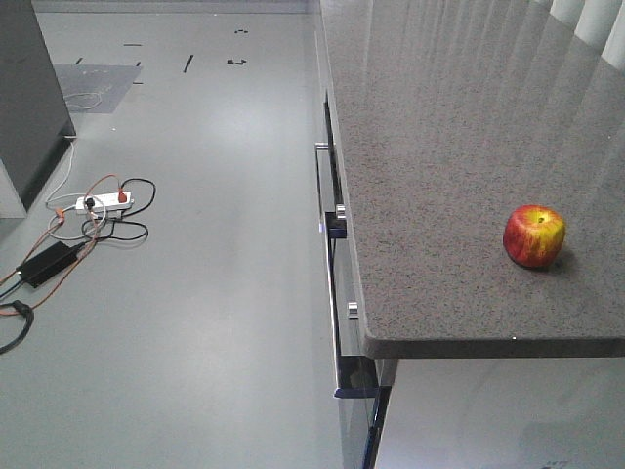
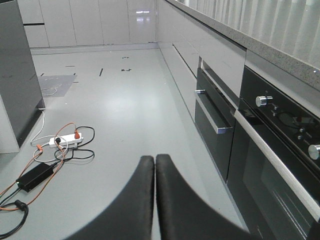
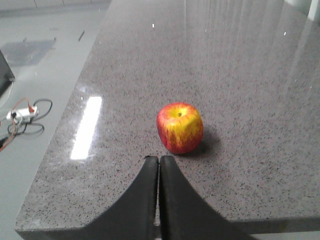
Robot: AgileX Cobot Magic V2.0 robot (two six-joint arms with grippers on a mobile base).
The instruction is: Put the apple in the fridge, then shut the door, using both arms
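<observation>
Apple (image 3: 180, 127) sits near the counter (image 3: 240, 70) edge, ahead, slightly right of the right gripper (image 3: 159, 159), its fingers pressed together.

Red-and-yellow streaked apple (image 1: 534, 235), grey speckled granite counter (image 1: 439, 176), pale grey floor (image 1: 215, 195), white power strip (image 1: 103, 203), orange and black cables (image 1: 59, 249)

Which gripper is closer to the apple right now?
The right gripper: its shut fingertips are still well short of the apple on the counter. The left gripper, also shut, faces the floor, no apple in its view.
</observation>
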